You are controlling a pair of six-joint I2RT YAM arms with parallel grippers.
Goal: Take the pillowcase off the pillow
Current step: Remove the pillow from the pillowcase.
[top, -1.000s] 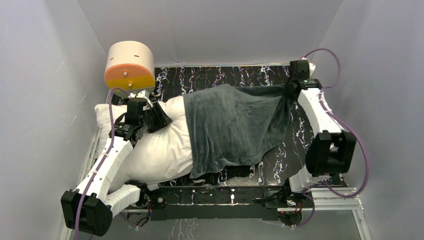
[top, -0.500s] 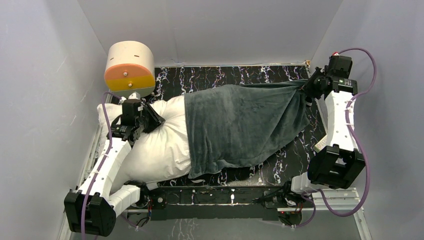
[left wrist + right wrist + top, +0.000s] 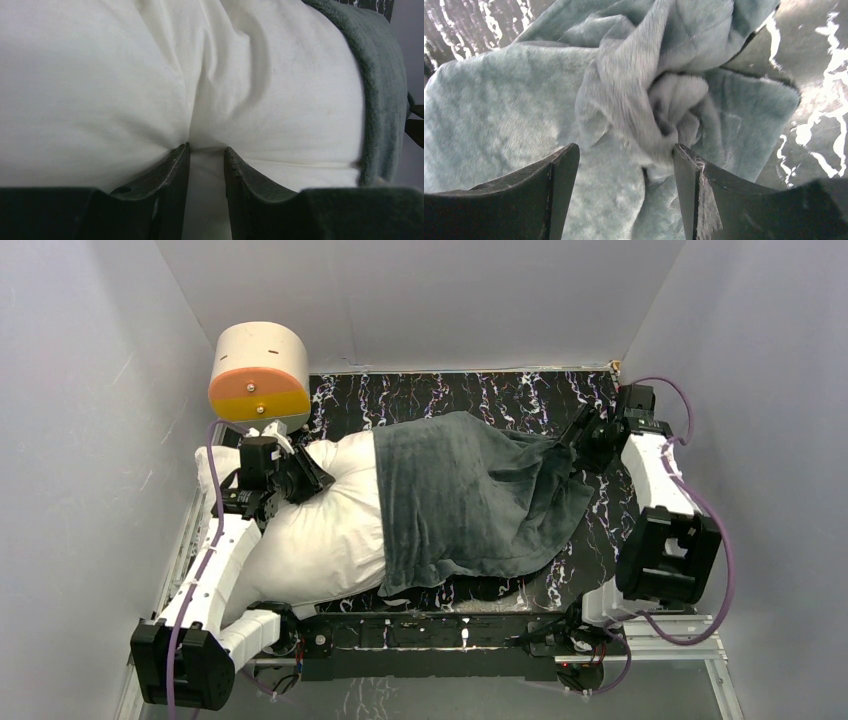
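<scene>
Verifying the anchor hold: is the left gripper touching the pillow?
Touching. The left wrist view shows the left gripper partly open against a fold of the pillow, with white fabric showing in the narrow gap.

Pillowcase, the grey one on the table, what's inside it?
The white pillow runs into the pillowcase at its open edge; the left part sticks out. How far it reaches inside is covered by the fabric.

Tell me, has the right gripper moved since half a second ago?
Yes. The right gripper has come left and nearer, away from the table's far right corner, and now sits open over the slackened pillowcase.
</scene>
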